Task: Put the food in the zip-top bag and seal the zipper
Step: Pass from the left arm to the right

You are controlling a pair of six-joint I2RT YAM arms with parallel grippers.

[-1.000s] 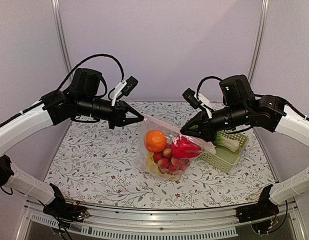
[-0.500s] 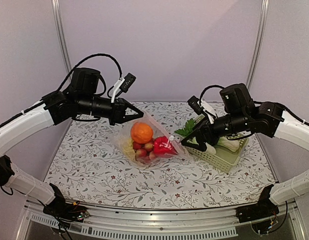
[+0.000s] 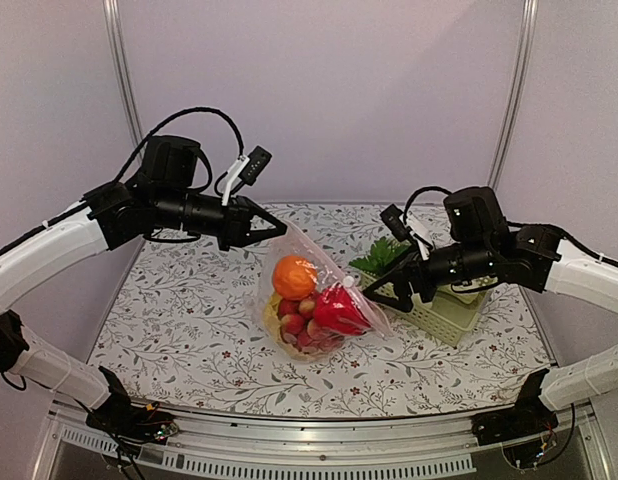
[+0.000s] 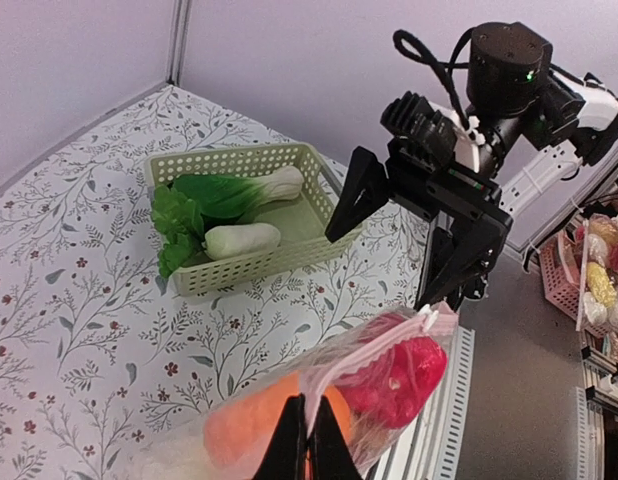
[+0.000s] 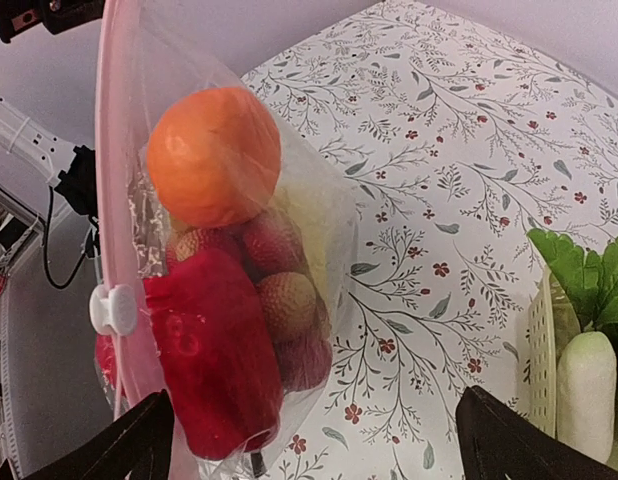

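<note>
The orange [image 3: 294, 277] is orange, the basket [image 3: 444, 320] pale green.

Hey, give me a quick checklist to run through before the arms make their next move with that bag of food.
1. Left tool clamped on zip-top bag mouth edge: ok.
2. Right tool open: ok.
3. Orange, red fruit inside bag: ok.
4. Zipper fully sealed: cannot tell.
5. All food bagged: not ok; two leafy vegetables lie in the basket.

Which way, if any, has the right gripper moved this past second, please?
Yes: the right gripper sank a little from the bag's mouth edge, staying beside the bag.
</note>
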